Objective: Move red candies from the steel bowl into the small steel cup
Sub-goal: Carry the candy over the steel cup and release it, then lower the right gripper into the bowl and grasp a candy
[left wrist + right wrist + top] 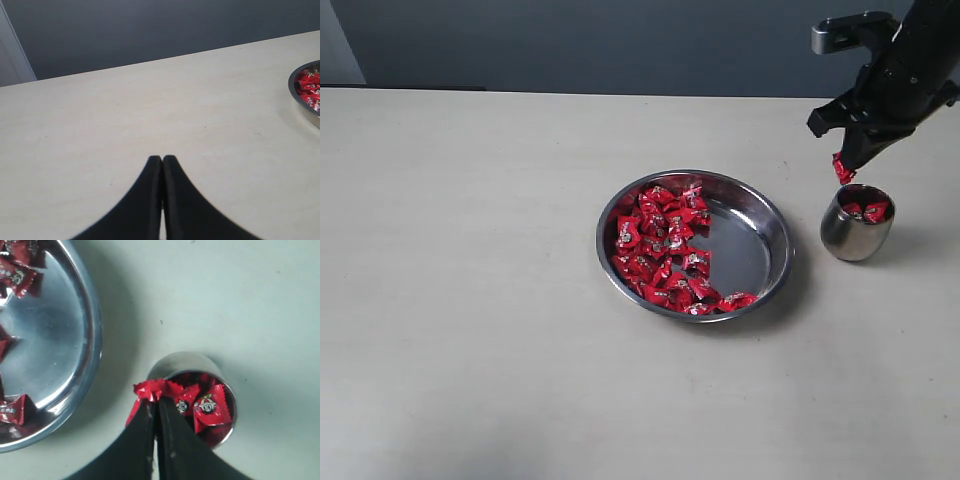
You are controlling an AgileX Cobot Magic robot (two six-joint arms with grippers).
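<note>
Nearest us, the steel bowl [748, 252] sits on the worktop [470, 300] with most of the red candies [665, 245] in it. A bit farther, the small steel cup [850, 240] holds a few. Our right tool [847, 160] pinches one candy [842, 171] above the cup's edge. We should move over the middle, then let go. Our left tool [162, 159] is squeezed shut, empty.

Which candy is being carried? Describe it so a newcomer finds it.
Find the wide steel bowl mid-table, then the small steel cup to its right. Over the cup's rim hangs one red candy, pinched by the right gripper; unlike the others, it lies in neither container.
</note>
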